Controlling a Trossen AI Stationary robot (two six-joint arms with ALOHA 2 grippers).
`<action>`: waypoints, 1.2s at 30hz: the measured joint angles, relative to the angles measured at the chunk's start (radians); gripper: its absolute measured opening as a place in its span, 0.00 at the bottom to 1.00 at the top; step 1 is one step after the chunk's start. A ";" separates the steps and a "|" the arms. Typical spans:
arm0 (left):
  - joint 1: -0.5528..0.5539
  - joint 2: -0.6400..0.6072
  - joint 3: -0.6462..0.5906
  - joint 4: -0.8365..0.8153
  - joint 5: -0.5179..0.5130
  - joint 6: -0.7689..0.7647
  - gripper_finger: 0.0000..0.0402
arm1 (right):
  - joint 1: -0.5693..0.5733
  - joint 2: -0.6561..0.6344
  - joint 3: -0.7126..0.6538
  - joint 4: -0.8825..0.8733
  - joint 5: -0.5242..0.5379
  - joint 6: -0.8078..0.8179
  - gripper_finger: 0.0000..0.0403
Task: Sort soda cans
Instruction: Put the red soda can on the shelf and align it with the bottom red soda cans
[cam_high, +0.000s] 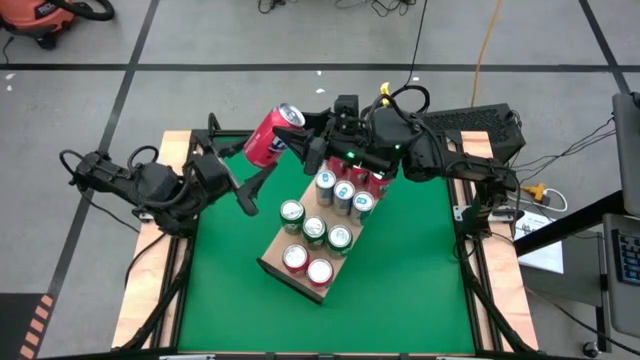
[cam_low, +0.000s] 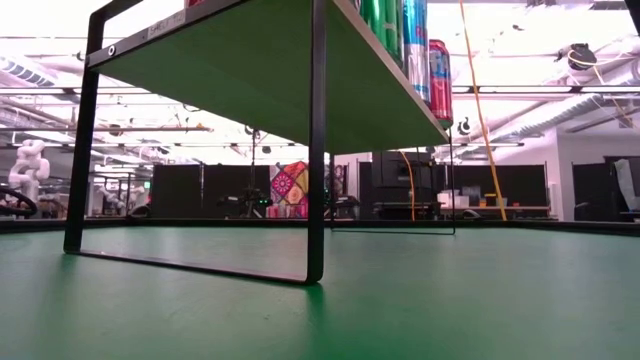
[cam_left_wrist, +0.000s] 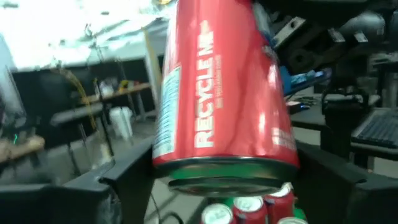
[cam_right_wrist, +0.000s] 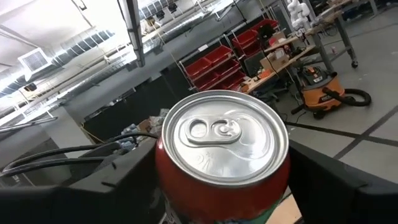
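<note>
A red soda can (cam_high: 272, 135) is in the air over the table's far left part, tilted, its silver top (cam_right_wrist: 224, 134) toward my right arm. My right gripper (cam_high: 305, 142) reaches in from the right and is shut on it. My left gripper (cam_high: 255, 188) is open just below the can. In the left wrist view its fingers (cam_left_wrist: 118, 177) stand on either side of the can's bottom end (cam_left_wrist: 224, 177). Several red, green and teal cans (cam_high: 318, 215) stand upright on a light wooden board (cam_high: 272, 262). This board is a raised shelf on a black frame (cam_low: 317, 140). My right gripper pinches the can's red side wall just under its top rim (cam_right_wrist: 166, 177) between its two fingers (cam_right_wrist: 106, 186). The fingers come from the table's right. The can is lifted clear and tilted, its top up and toward the far right. My left gripper: whether its fingers touch the can's bottom end, I cannot tell.
The board with its cans stands slantwise in the middle of the green mat (cam_high: 420, 270). The mat is free to the right of the board and near the front edge. A dark keyboard (cam_high: 480, 120) lies at the far right.
</note>
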 joint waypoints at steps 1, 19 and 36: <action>0.000 -0.001 0.000 -0.012 -0.002 -0.047 0.78 | 0.000 0.000 0.000 -0.004 0.000 0.003 0.73; -0.021 -0.200 0.000 -0.190 0.240 -0.643 0.96 | 0.006 -0.059 -0.001 -0.098 -0.134 -0.088 0.73; 0.028 -0.200 0.208 -0.570 0.561 -0.705 0.96 | 0.083 0.021 0.000 -0.147 -0.188 -0.141 0.73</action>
